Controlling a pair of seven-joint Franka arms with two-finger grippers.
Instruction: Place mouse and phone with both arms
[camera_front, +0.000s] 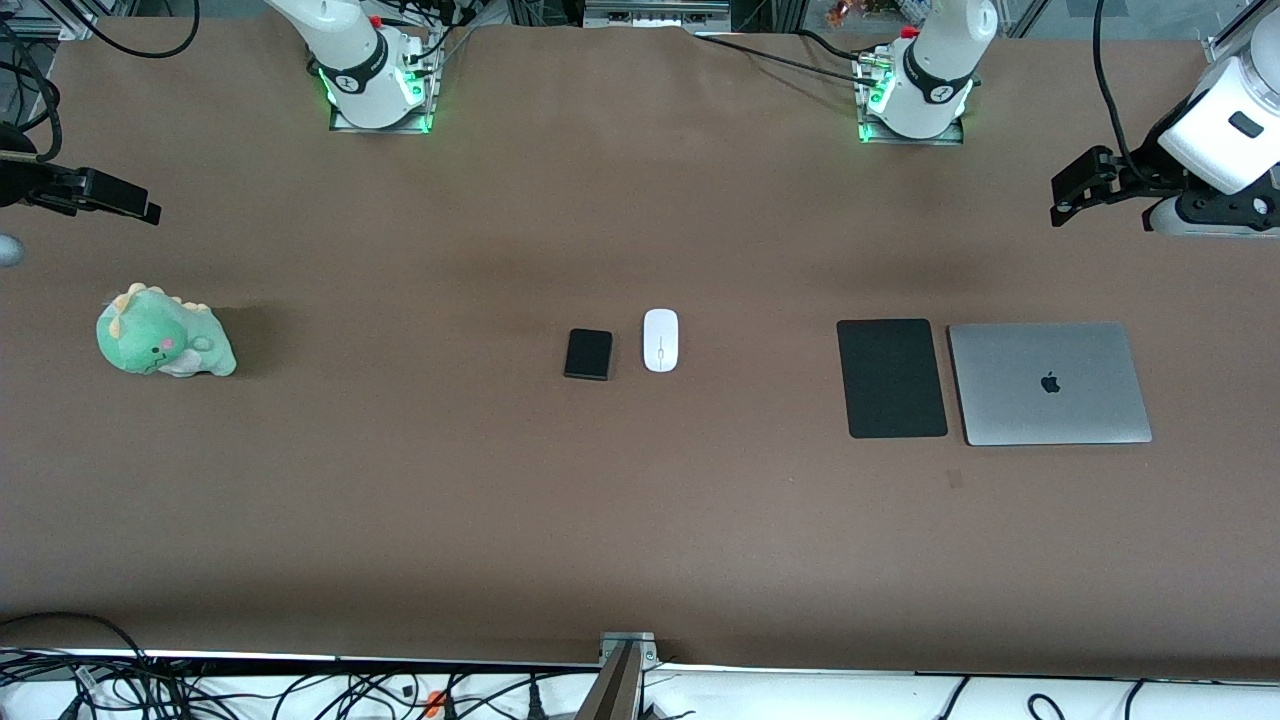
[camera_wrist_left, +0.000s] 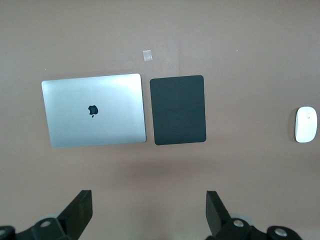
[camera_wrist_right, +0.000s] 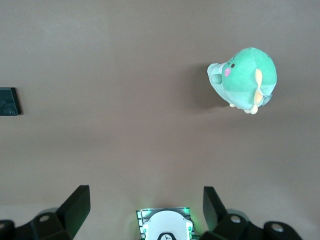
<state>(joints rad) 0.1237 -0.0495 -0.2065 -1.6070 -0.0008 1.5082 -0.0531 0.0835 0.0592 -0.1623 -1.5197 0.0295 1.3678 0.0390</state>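
The white mouse (camera_front: 660, 340) and the black phone (camera_front: 588, 354) lie side by side at the middle of the table, the phone toward the right arm's end. The mouse also shows in the left wrist view (camera_wrist_left: 305, 124), and the phone's edge in the right wrist view (camera_wrist_right: 9, 101). My left gripper (camera_front: 1062, 208) hangs open and empty at the left arm's end of the table, its fingers (camera_wrist_left: 80, 212) wide apart over bare table. My right gripper (camera_front: 148, 210) hangs open and empty at the right arm's end, fingers (camera_wrist_right: 77, 205) wide apart. Both are well away from the mouse and phone.
A large black pad (camera_front: 891, 378) and a closed silver laptop (camera_front: 1049, 383) lie side by side toward the left arm's end. A green plush dinosaur (camera_front: 165, 333) sits toward the right arm's end. The arm bases (camera_front: 372, 85) stand along the table's edge farthest from the front camera.
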